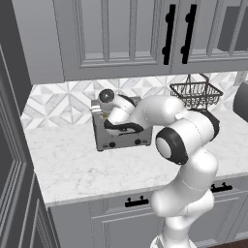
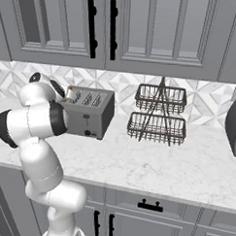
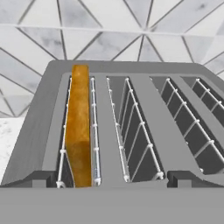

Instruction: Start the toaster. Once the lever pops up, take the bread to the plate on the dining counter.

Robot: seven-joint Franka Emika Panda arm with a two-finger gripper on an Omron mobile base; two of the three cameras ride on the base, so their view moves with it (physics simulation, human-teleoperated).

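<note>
Golden-brown bread (image 3: 78,127) stands on edge in toaster (image 3: 127,131), in slot ahead-left of your end effector (image 1: 99,112), crust edge up. Judge it light, stiff, crumbly: pinch thin top edge across both faces, lift straight up, squeeze gently. End effector hangs just above toaster's left end in left base view; hand view looks down slots. Fingertips hidden, so you cannot tell whether spread or closed. Count: 1 slice, 1 toaster with 4 slots, 3 bare. Toaster sits on marble countertop (image 2: 152,165).

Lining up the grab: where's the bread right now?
In the hand view the bread stands on edge in the leftmost slot of the toaster.
</note>
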